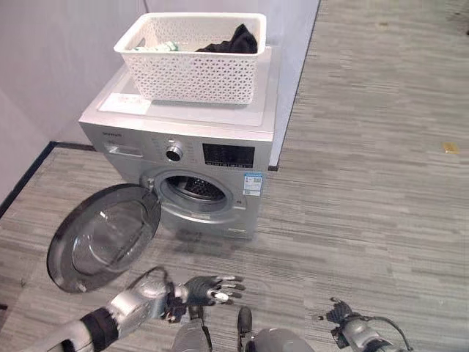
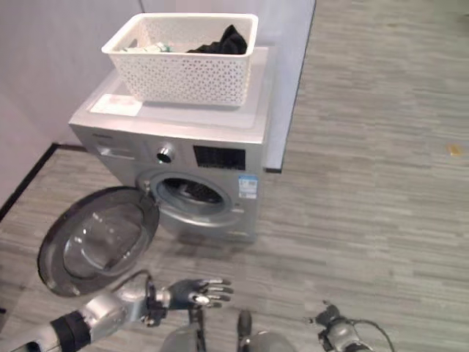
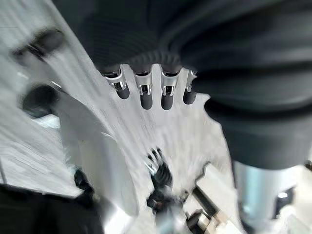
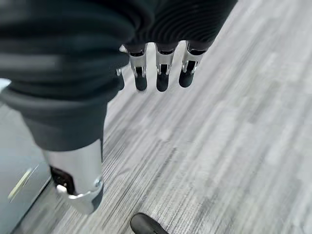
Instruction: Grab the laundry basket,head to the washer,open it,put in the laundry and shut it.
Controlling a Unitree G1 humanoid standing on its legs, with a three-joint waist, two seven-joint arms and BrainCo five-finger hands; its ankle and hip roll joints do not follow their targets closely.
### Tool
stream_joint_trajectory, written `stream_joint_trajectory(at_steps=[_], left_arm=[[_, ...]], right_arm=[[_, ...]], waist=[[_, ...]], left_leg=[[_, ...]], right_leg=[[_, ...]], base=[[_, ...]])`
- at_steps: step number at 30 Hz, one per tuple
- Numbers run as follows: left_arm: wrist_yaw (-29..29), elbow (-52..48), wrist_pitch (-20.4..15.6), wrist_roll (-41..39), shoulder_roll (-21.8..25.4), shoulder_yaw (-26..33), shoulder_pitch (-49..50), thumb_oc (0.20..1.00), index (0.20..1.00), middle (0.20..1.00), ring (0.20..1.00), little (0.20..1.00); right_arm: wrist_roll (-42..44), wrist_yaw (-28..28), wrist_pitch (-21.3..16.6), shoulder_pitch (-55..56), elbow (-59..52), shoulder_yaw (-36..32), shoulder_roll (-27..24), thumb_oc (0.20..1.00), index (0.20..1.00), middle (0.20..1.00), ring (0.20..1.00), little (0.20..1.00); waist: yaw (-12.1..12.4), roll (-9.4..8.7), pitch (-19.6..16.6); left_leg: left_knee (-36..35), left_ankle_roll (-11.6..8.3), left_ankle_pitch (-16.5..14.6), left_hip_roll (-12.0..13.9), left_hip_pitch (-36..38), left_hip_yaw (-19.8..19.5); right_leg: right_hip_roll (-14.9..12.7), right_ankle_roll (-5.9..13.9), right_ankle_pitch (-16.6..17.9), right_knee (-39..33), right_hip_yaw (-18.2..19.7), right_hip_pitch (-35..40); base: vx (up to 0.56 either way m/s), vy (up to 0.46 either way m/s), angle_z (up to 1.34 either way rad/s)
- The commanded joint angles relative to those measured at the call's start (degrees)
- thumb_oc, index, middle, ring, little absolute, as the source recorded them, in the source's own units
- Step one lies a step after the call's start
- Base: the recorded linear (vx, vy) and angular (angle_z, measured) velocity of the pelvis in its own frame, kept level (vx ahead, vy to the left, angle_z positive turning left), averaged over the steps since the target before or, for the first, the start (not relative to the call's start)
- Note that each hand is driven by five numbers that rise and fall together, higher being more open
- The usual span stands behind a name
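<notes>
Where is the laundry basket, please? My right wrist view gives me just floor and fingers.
Observer: The basket sits on top of the washer, with dark clothes inside.
Operator: Thank you. Is the washer door open?
Observer: Yes, the door is swung wide open toward the robot's left.
Operator: And what about the left hand?
Observer: The left hand hangs low in front of the washer, fingers straight, holding nothing.
</notes>
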Motion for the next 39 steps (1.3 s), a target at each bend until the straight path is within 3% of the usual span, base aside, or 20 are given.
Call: stream_joint_trajectory(at_steps=[1,3,4,5,6,7,8,9,11,12,14,17,23,25,27,29,30,33,34,39], left_arm=[[0.72,-3.76,-4.47,6.85,1.95,2.13,0.93,1.000,1.000,1.000,1.000,1.000],[5.94,2.36,-7.47,14.90,-0.72,8.76,5.09,1.000,1.000,1.000,1.000,1.000],[11.85,8.80,-8.51,23.57,-5.05,13.91,7.33,1.000,1.000,1.000,1.000,1.000],[11.85,8.97,-8.63,23.67,-5.22,13.94,7.33,1.000,1.000,1.000,1.000,1.000],[15.49,14.44,-8.83,29.45,-9.08,16.87,7.20,1.000,1.000,1.000,1.000,1.000],[22.64,26.01,-8.72,37.92,-16.12,23.04,5.54,1.000,1.000,1.000,1.000,1.000],[22.66,26.14,-8.81,37.96,-16.23,23.03,5.47,1.000,1.000,1.000,1.000,1.000],[25.90,32.69,-8.53,40.36,-19.54,25.80,3.31,1.000,1.000,1.000,1.000,1.000],[33.97,47.15,-8.75,42.29,-24.82,32.11,-3.11,1.000,1.000,1.000,1.000,1.000],[40.94,53.90,-8.52,42.04,-26.47,36.39,-8.66,1.000,1.000,1.000,1.000,1.000],[46.90,56.65,-8.95,39.72,-25.69,39.25,-13.90,1.000,1.000,1.000,1.000,1.000],[49.85,57.45,-9.63,35.33,-24.49,42.93,-17.69,1.000,1.000,1.000,1.000,1.000],[51.76,52.93,-12.50,32.28,-22.93,42.50,-22.47,1.000,1.000,1.000,1.000,1.000],[52.58,48.25,-15.56,30.89,-25.81,39.44,-22.38,1.000,1.000,1.000,1.000,1.000],[52.37,42.23,-18.17,28.31,-30.27,34.28,-22.60,1.000,1.000,1.000,1.000,1.000],[51.05,28.99,-21.67,27.86,-30.29,27.52,-22.22,1.000,1.000,1.000,1.000,1.000],[47.48,12.81,-22.98,26.14,-26.94,24.38,-14.51,1.000,1.000,1.000,1.000,1.000],[44.09,10.36,-22.64,23.64,-25.80,23.93,-11.08,1.000,1.000,1.000,1.000,1.000],[41.71,9.73,-22.25,21.33,-25.50,23.42,-8.77,1.000,1.000,1.000,1.000,1.000],[39.88,10.61,-21.19,20.61,-26.56,22.00,-6.77,1.000,1.000,1.000,1.000,1.000]], right_arm=[[2.23,-1.50,-1.49,-0.48,-0.42,-0.72,-0.86,1.000,1.000,1.000,1.000,1.000],[3.14,-1.93,-1.62,0.05,-0.89,-1.85,-0.05,1.000,1.000,1.000,1.000,1.000],[3.36,-2.12,-1.17,0.21,-0.88,-1.98,0.83,1.000,1.000,1.000,1.000,1.000],[3.37,-2.12,-1.16,0.20,-0.88,-1.91,0.77,1.000,1.000,1.000,1.000,1.000],[3.31,-2.25,-0.79,0.39,-1.22,-1.77,1.25,1.000,1.000,1.000,1.000,1.000],[3.73,-2.54,-0.08,0.61,-1.88,-1.68,2.28,1.000,1.000,1.000,1.000,1.000],[3.74,-2.54,-0.07,0.59,-1.88,-1.68,2.24,1.000,1.000,1.000,1.000,1.000],[3.98,-2.70,0.16,0.52,-2.61,-1.35,2.77,1.000,1.000,1.000,1.000,1.000],[4.79,-3.73,-0.09,-0.24,-4.09,-0.40,4.58,1.000,1.000,1.000,1.000,1.000],[6.98,-5.87,-1.23,-1.22,-7.22,1.24,6.32,1.000,1.000,1.000,1.000,1.000],[10.39,-8.32,-2.94,-2.02,-13.39,3.27,6.94,1.000,1.000,1.000,1.000,1.000],[10.21,-9.72,-4.10,-0.84,-20.69,5.35,6.16,1.000,1.000,1.000,1.000,1.000],[9.56,-11.16,-5.01,-0.82,-23.02,5.98,3.61,1.000,1.000,1.000,1.000,1.000],[9.36,-11.82,-4.92,-5.85,-16.95,5.90,2.80,1.000,1.000,1.000,1.000,1.000],[11.87,-13.15,-4.80,-19.24,-7.02,5.98,1.34,1.000,1.000,1.000,1.000,1.000],[8.29,-13.70,-3.15,-42.12,1.06,11.33,-4.85,1.000,1.000,1.000,1.000,1.000],[10.08,-12.49,-2.92,-52.72,5.33,12.40,-8.67,1.000,1.000,1.000,1.000,1.000],[10.74,-11.00,-3.58,-56.04,5.58,13.77,-9.93,1.000,1.000,1.000,1.000,1.000],[10.76,-9.56,-4.21,-57.55,4.78,15.93,-10.39,1.000,1.000,1.000,1.000,1.000],[13.17,-8.96,-5.32,-58.80,3.00,15.98,-8.45,1.000,1.000,1.000,1.000,1.000]], waist=[[2.05,-0.52,-0.34],[2.85,-0.93,-0.37],[3.45,-1.30,-0.50],[3.35,-1.24,-0.52],[3.74,-1.58,-0.52],[4.52,-2.18,-0.45],[4.47,-2.14,-0.43],[4.62,-2.43,-0.29],[4.62,-3.46,0.21],[4.34,-4.88,1.08],[3.83,-6.33,2.20],[2.66,-7.86,2.58],[1.93,-9.11,4.43],[3.22,-8.13,5.02],[5.50,-5.60,7.50],[10.69,-0.59,10.94],[15.76,3.08,13.18],[18.01,4.50,13.70],[19.35,5.25,13.97],[20.40,6.21,13.94]], left_leg=[[3.37,4.15,-1.59,-1.07,-0.63,1.18],[3.16,4.70,-1.95,-1.55,-0.60,1.52],[2.71,5.11,-1.91,-1.96,-0.75,1.44],[2.70,5.12,-1.90,-1.97,-0.78,1.40],[2.46,5.30,-1.76,-2.12,-0.94,1.25],[1.85,5.55,-1.40,-2.48,-1.29,0.89],[1.84,5.55,-1.38,-2.49,-1.30,0.85],[1.45,5.66,-1.18,-2.58,-1.40,0.75],[0.64,5.64,-0.73,-2.82,-1.69,0.57],[-2.53,5.31,1.16,-2.82,-1.96,0.51],[-8.32,4.60,4.54,-2.53,-2.86,0.33],[-8.49,3.87,4.84,-1.59,-5.95,0.17],[-8.49,3.52,5.92,-1.15,-8.30,-0.61],[-8.49,3.75,6.14,-1.77,-8.56,-1.23],[-8.49,3.82,6.61,-3.42,-10.21,-2.95],[-8.49,2.96,8.14,-5.15,-14.78,-5.21],[-7.20,2.72,8.81,-5.60,-17.04,-5.18],[-3.92,2.69,7.85,-5.85,-19.93,-5.13],[-1.63,2.25,5.98,-6.07,-21.67,-5.53],[0.73,2.47,5.11,-6.46,-25.32,-6.14]], right_leg=[[-9.87,9.30,-6.50,-0.49,4.04,4.29],[-10.35,9.43,-6.27,-0.35,3.91,3.66],[-10.62,9.52,-6.19,-0.42,3.44,3.27],[-10.62,9.53,-6.20,-0.41,3.40,3.26],[-10.74,9.52,-6.20,-0.44,2.90,2.97],[-10.86,9.52,-6.06,-0.66,2.03,2.54],[-10.86,9.52,-6.06,-0.66,1.99,2.55],[-10.85,9.46,-6.03,-0.72,1.64,2.26],[-10.69,9.32,-5.63,-0.90,1.40,1.47],[-10.24,9.18,-4.91,-1.13,1.13,-0.41],[-9.37,9.00,-4.02,-1.41,0.60,-3.94],[-8.58,9.27,-2.93,-2.27,0.26,-6.68],[-8.44,9.65,-1.56,-2.45,0.22,-9.15],[-8.82,9.80,-1.39,-2.65,-0.21,-9.24],[-9.47,10.10,-0.60,-2.65,-0.94,-10.60],[-10.45,10.92,0.25,-2.65,-2.10,-14.23],[-11.04,11.07,0.06,-2.65,-2.77,-15.35],[-11.34,11.04,0.09,-2.65,-2.69,-16.44],[-11.51,11.15,-0.84,-2.65,-2.30,-16.66],[-11.47,10.92,-1.14,-2.65,-2.24,-18.60]], base=[[0.03,0.097,-0.45],[0.02,0.068,-0.12],[0.02,0.054,0.00],[0.00,0.000,0.00],[0.00,0.000,0.00],[-0.01,0.012,0.16],[-0.03,0.016,0.28],[-0.04,0.009,0.35],[-0.10,-0.014,0.37],[-0.16,-0.039,0.18],[-0.23,-0.048,0.02],[-0.16,-0.071,0.14],[-0.07,-0.040,0.01],[-0.06,-0.015,-0.03],[-0.15,-0.003,0.08],[-0.18,-0.043,0.34],[-0.09,-0.027,0.45],[-0.01,0.015,0.26],[0.05,0.017,0.15],[0.03,0.019,0.08]])
